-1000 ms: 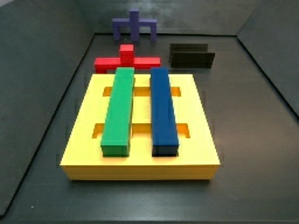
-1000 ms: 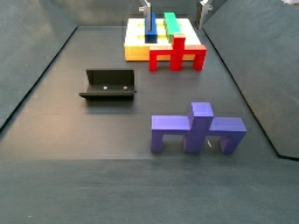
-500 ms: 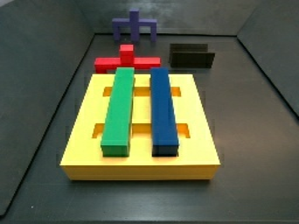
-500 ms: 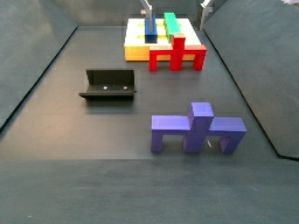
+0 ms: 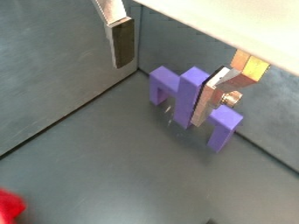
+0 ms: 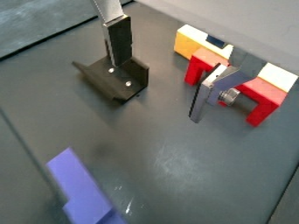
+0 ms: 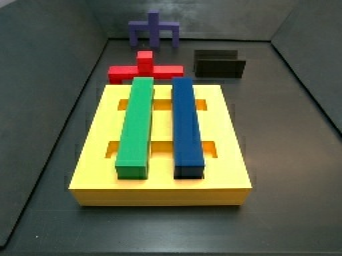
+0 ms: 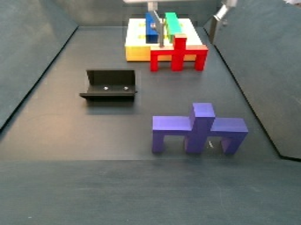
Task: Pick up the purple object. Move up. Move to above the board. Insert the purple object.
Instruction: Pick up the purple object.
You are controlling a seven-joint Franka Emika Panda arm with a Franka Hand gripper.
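Hand (image 5: pixel 163 66) open and empty above the floor, purple object (image 5: pixel 187 101) partly hidden.

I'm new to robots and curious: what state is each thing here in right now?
pincer: open, empty, above the floor.
purple object: upright on the floor, untouched.
board: flat on the floor.
green bar: lying in the board.
blue bar: lying in the board.
red block: on the floor beside the board.
fixture: standing on the floor.

Likely a robotics lab test cell: a dark grey surface (image 8: pixel 70 167) walled in at its edges, holding only plain coloured blocks and a bolted fixture (image 8: pixel 108 85); the gripper (image 5: pixel 163 66) hangs above it.
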